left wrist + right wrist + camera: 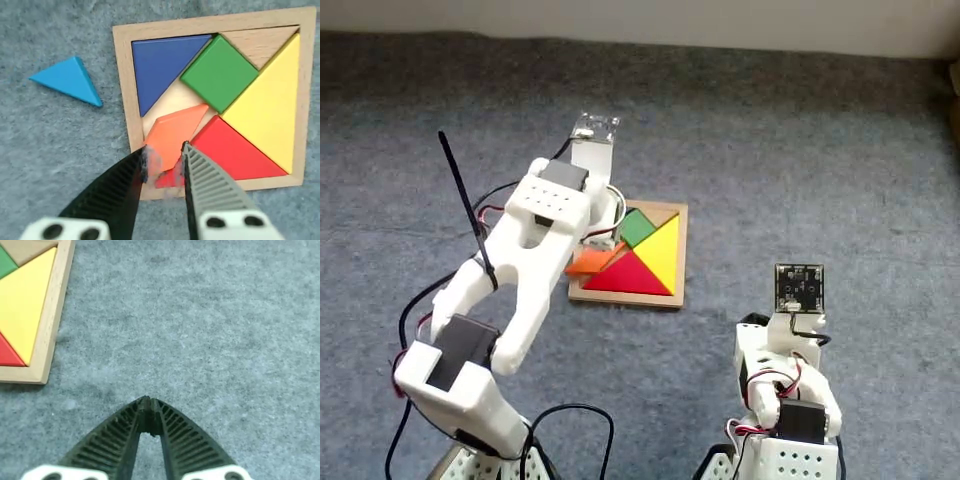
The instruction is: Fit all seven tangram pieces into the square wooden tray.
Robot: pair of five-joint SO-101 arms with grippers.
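**Left gripper holding the orange parallelogram at the tray's rim**

In the high view the square wooden tray lies at the centre of the frame on the grey carpet. One arm reaches to it from the lower left, and its own wrist view identifies it as the left arm. The other arm sits folded at the lower right, well apart from the tray.

The left gripper is clamped on the near end of the flat orange parallelogram piece, with one ribbed black finger on each side. The piece's long axis runs away from the gripper toward the green square piece. Its near end sits over the tray's rim and partly overlaps the red triangle piece, so it is probably not yet seated flat.

Bare wood shows between the parallelogram and the dark blue triangle piece. This gap is the relation that matters: the piece probably has to shift sideways toward the blue triangle and then drop in. The large yellow triangle piece already lies flat against the right rim. A small light blue triangle piece lies on the carpet outside the tray, past the rim beside the dark blue triangle.

The right gripper is closed on nothing and rests above bare carpet. The left arm is clearly the nearer one.
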